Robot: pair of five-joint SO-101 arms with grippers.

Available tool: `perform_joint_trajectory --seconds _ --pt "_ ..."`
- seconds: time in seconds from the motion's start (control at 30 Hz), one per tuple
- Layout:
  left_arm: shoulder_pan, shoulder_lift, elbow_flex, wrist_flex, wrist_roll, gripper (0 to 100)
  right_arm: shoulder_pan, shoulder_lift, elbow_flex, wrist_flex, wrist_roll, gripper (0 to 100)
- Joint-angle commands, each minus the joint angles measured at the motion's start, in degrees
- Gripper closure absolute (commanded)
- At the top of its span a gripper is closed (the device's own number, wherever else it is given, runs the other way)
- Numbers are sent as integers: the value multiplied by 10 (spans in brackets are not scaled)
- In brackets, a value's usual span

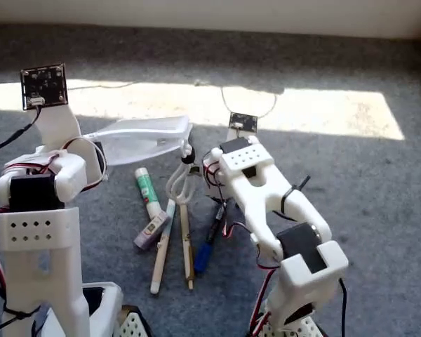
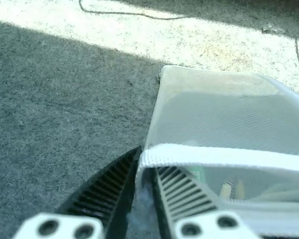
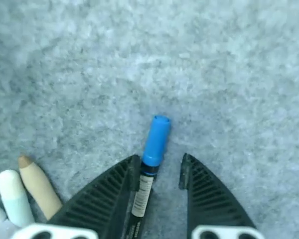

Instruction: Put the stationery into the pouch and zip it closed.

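Pouch (image 1: 144,137): translucent white mesh with a white band along the rim, found beside the left arm at the far side of the stationery group. Its long axis is laid roughly crosswise, from the left gripper (image 2: 142,167) toward the right arm. The rim band is pinched between the left jaws, which are clamped almost together on the fabric. The stationery is fanned out on the grey carpet (image 1: 379,203) between the two arms, with long axes set roughly near-to-far. Beige pen (image 1: 187,246) and white pen (image 1: 161,256) are laid side by side, tips toward the arm bases. Marker (image 1: 205,249): black body with a blue cap, the cap pointed toward the near edge. Glue stick (image 1: 146,188): white with green, set just beyond the white pen. A small pale purple block (image 1: 151,232) is placed against the white pen. Right gripper (image 3: 160,160) is lowered over the marker, jaws spread partway. The marker body is touched by one finger and the other finger is kept apart, so nothing is gripped.
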Motion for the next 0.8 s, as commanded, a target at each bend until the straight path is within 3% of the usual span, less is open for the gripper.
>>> perform_joint_trajectory --seconds 0.0,0.17,0.33,0.77 --pt "-5 5 -1 -4 5 993 -5 9 -40 -7 -6 864" --pt "-5 5 7 -4 5 993 -5 28 -39 -7 -6 880" --pt "-5 5 7 -4 5 993 -4 31 -40 -6 -2 993" --pt "-5 5 7 -4 6 993 24 -43 -37 51 -1 994"
